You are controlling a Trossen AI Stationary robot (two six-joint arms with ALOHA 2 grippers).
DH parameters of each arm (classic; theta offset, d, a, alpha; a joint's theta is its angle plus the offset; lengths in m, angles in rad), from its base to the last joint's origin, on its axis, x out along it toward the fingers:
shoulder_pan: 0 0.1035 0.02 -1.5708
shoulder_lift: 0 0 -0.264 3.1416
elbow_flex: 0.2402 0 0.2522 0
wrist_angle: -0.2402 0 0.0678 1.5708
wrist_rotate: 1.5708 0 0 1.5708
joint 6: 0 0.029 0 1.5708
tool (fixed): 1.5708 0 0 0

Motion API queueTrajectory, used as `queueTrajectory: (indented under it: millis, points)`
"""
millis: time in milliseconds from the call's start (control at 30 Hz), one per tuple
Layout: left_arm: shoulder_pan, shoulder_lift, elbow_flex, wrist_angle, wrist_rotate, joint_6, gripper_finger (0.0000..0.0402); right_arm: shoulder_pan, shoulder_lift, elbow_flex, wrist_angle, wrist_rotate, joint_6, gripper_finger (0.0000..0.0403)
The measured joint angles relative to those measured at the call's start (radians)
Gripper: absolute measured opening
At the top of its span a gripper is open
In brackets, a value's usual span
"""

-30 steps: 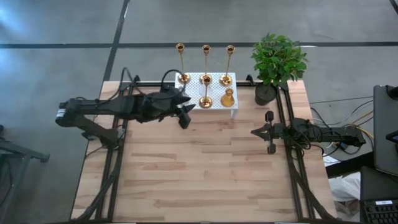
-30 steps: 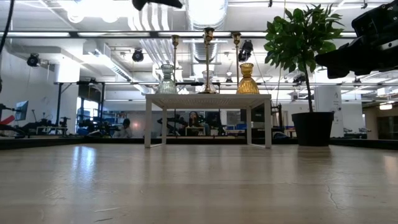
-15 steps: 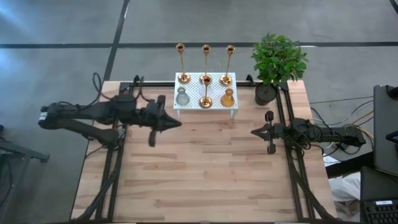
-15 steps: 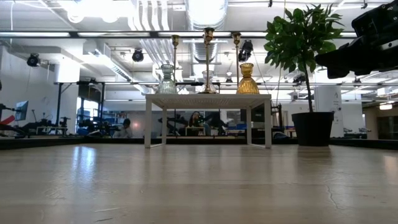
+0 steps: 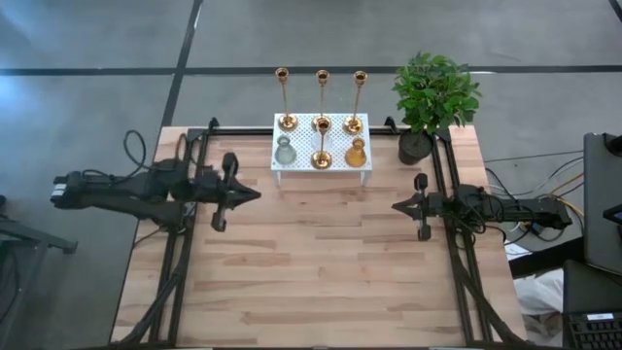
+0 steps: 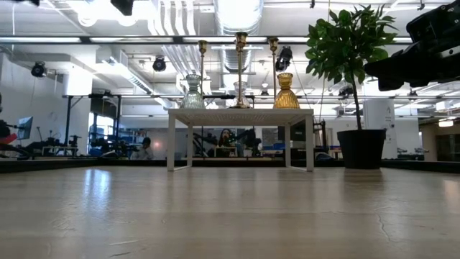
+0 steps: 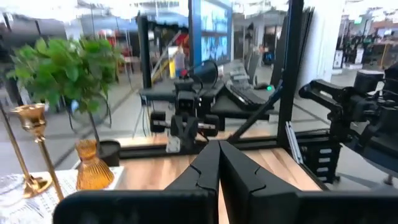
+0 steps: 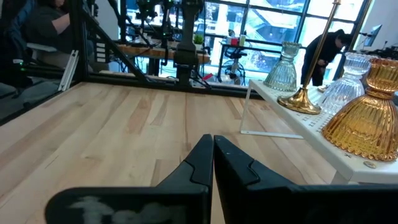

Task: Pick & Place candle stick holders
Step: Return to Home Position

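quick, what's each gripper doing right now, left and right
Left gripper: shut, holding nothing.
Right gripper: shut, holding nothing.

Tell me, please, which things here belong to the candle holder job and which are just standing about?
Job: four gold candlesticks, three glass holders, white shelf, left hand, right hand, both shut, empty.
Standing about: potted plant, person beyond the table.
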Motion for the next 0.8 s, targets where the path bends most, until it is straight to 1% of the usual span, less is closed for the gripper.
queueTrajectory:
  millis: [100, 267, 333, 633, 700, 767, 800]
  points:
    - [0.000, -0.093, -0.113, 0.062, 0.000, 0.011, 0.0014, 0.000, 0.000, 0.000, 0.000, 0.000, 0.000, 0.0009]
    - [-0.001, -0.292, -0.306, 0.144, 0.007, -0.008, 0.0014, 0.000, 0.000, 0.000, 0.000, 0.000, 0.000, 0.0009]
    - [-0.001, -0.365, -0.371, 0.146, 0.007, -0.009, 0.0014, 0.000, 0.000, 0.000, 0.000, 0.000, 0.000, 0.0009]
    - [0.000, -0.657, -0.589, 0.149, 0.007, -0.001, 0.0014, 0.000, 0.000, 0.000, 0.000, 0.000, 0.000, 0.0009]
    - [0.001, -0.660, -0.637, 0.156, 0.006, -0.002, 0.0014, 0.000, 0.000, 0.000, 0.000, 0.000, 0.000, 0.0009]
    - [0.001, -0.660, -0.642, 0.146, 0.005, -0.003, 0.0014, 0.000, 0.000, 0.000, 0.000, 0.000, 0.000, 0.0009]
    - [0.001, -0.660, -0.643, 0.105, -0.002, -0.007, 0.0014, 0.000, 0.000, 0.000, 0.000, 0.001, 0.000, 0.0009]
